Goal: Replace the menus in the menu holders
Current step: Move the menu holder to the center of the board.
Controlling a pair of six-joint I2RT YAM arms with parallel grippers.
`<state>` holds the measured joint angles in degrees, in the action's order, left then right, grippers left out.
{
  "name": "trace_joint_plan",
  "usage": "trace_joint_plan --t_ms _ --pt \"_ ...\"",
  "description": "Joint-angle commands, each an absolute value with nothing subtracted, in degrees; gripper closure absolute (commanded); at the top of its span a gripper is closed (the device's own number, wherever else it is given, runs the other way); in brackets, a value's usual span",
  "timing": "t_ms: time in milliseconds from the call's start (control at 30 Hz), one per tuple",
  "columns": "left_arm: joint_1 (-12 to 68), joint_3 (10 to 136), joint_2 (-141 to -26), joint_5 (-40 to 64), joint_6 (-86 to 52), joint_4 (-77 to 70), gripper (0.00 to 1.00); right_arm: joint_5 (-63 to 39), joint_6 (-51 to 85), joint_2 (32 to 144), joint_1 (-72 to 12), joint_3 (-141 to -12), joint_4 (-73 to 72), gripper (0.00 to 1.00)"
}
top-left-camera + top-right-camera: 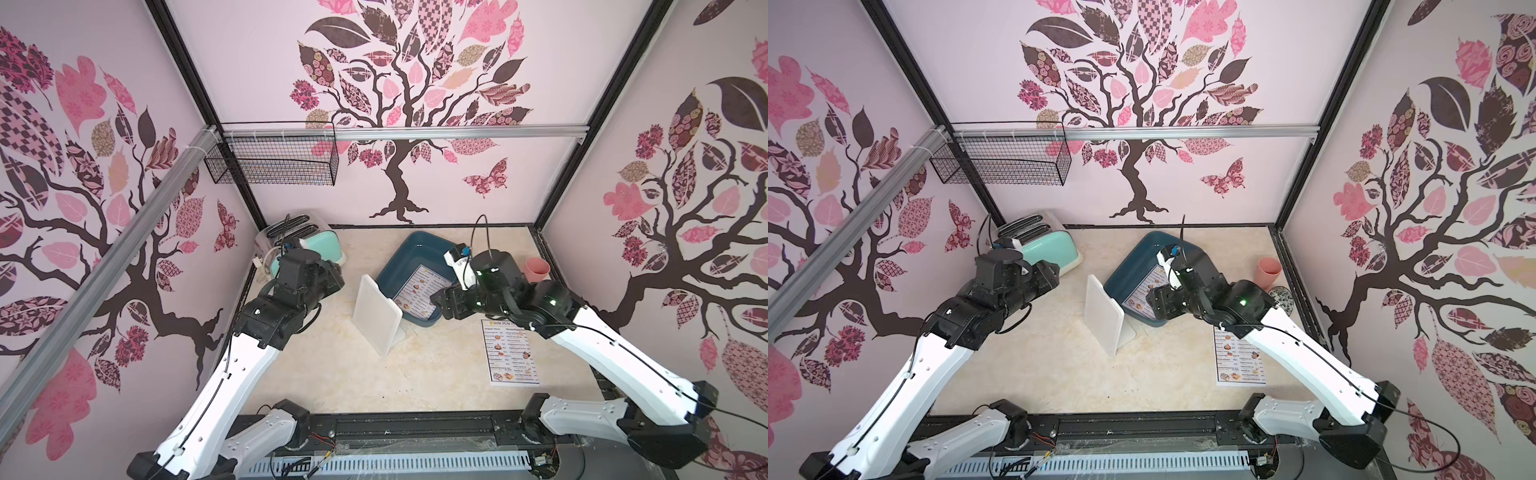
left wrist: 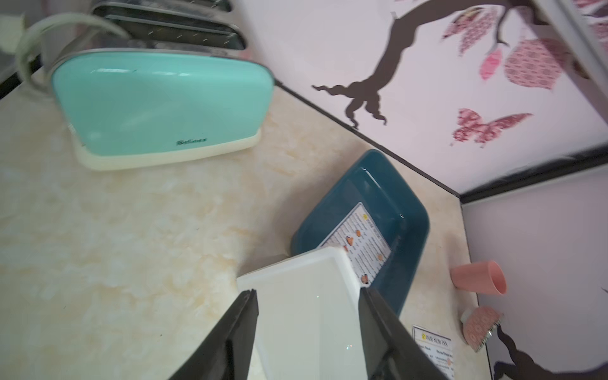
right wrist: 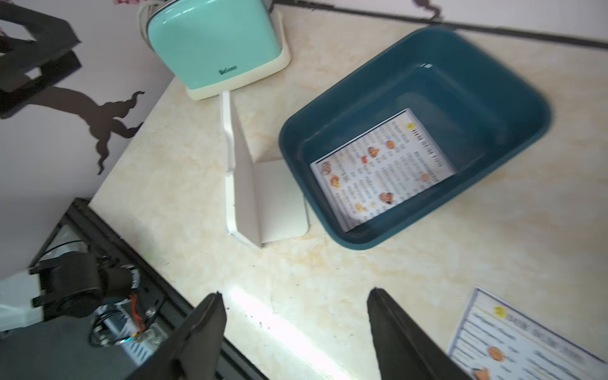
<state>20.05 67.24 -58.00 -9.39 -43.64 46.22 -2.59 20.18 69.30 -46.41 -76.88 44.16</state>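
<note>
**A:** Where's the menu holder (image 1: 376, 316) seen — and the sheets?

**B:** It's stood upright on the table (image 1: 332, 374), just beside the teal tub (image 3: 477, 98). Flat inside the tub, one menu (image 3: 383, 171) is laid — the second menu (image 1: 511, 353) is found on the table, partly covered by the right arm.

**A:** Anything gripped?

**B:** Nope. The left gripper (image 2: 307, 291) is parted, near the holder but apart from it. The right gripper (image 3: 296, 292) is spread above the table, nothing clasped.

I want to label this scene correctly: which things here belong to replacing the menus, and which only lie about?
Belongs to the job: menu holder; one menu inside the teal tub; other menu flat on the table.
Just lying about: toaster; pink cup; wire basket.
</note>
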Motion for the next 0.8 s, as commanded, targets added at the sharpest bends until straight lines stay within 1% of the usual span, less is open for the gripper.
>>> trace_joint_plan --t_ms 0,133,200,333,567,767 --pt "14.74 62.46 -56.41 -0.12 -47.18 46.37 0.47 -12.44 23.48 68.94 -47.85 -72.71 33.58 0.25" --pt "13.12 60.05 -54.96 0.01 -48.83 44.62 0.48 -14.63 19.52 69.57 -47.9 -65.47 22.43 0.26" --pt "13.15 59.86 -54.83 -0.32 -48.87 44.65 0.49 -16.4 18.3 71.05 -47.99 -63.9 19.09 0.27" --pt "13.16 59.47 -54.53 -1.11 -49.06 44.5 0.5 -16.0 17.75 73.43 -48.08 -62.59 16.13 0.3" --pt "13.1 59.55 -53.92 -2.22 -49.0 44.88 0.51 -18.35 17.77 77.52 -48.6 -62.56 11.33 0.41" --pt "13.14 60.09 -53.44 -3.1 -48.35 45.58 0.52 -17.82 16.9 81.19 -48.74 -64.66 11.47 0.54"
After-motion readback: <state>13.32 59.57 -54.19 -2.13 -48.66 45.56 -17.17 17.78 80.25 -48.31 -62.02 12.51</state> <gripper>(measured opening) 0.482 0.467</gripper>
